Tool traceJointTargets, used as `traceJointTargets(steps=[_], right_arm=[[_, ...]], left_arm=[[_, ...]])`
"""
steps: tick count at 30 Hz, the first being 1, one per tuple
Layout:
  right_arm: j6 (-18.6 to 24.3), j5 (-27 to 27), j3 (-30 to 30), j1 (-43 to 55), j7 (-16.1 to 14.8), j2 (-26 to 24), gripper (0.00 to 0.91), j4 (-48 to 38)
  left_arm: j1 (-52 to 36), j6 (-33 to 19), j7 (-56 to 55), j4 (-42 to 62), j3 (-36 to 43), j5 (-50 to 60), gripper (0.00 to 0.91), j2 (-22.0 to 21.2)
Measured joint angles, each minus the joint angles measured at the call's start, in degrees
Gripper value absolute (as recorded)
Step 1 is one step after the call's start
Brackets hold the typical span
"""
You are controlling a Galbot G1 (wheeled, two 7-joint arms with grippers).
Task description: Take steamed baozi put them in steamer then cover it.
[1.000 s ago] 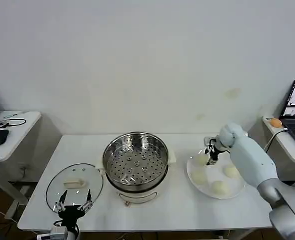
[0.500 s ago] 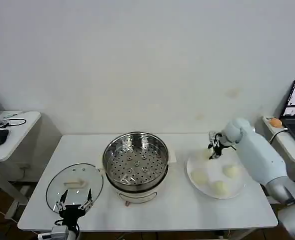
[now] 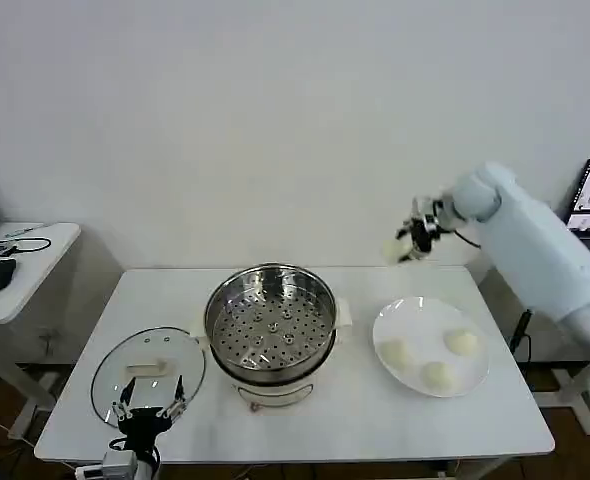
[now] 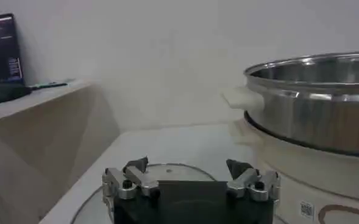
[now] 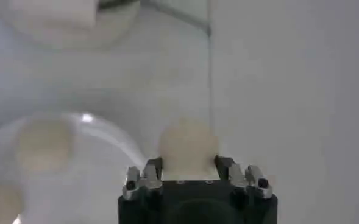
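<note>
Off-white baozi is being pinched between the right gripper's fingers, hanging in the air above the table's far right edge, between the steamer and the plate. Three more baozi are lying on that plate near the right edge. Steamer tray is sitting empty mid-table, so nothing is loaded yet; cover is lying flat at the near left corner, still to go on. Left gripper is idling over the cover's near rim, fingers spread. Against half a second ago, the right gripper has risen off the plate carrying its bun.
</note>
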Motion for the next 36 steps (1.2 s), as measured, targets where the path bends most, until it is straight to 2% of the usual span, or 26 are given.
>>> traceJointTargets(steps=[5, 12, 17, 22, 28, 36], right_arm=[[6.2, 4.11, -4.35, 4.14, -1.45, 3.84, 0.595, 0.12], [18.44, 7.61, -10.81, 6.9, -2.0, 8.36, 0.605, 2.09], [28.34, 7.77, -14.65, 7.55, -1.19, 10.71, 0.605, 2.75], [36.82, 5.22, -17.34, 7.81, 1.03, 12.66, 0.605, 2.84], [43.15, 1.72, -20.09, 7.98, 2.77, 14.61, 0.605, 2.62], [47.41, -1.42, -22.25, 6.24, 4.35, 16.66, 0.605, 0.49]], left_arm=[[0.54, -0.06, -0.23, -0.45, -0.01, 0.0, 0.907, -0.36], [1.23, -0.1, -0.69, -0.85, -0.59, -0.08, 0.907, -1.03], [2.06, -0.34, -0.68, -1.3, -1.01, -0.13, 0.907, -1.53], [2.13, -0.41, -0.78, -1.29, -0.98, 0.1, 0.907, -2.05], [1.78, -0.41, -0.88, -0.93, -0.74, 0.33, 0.907, -2.28], [1.72, -0.41, -0.91, -0.27, -0.46, 0.38, 0.907, -2.26]])
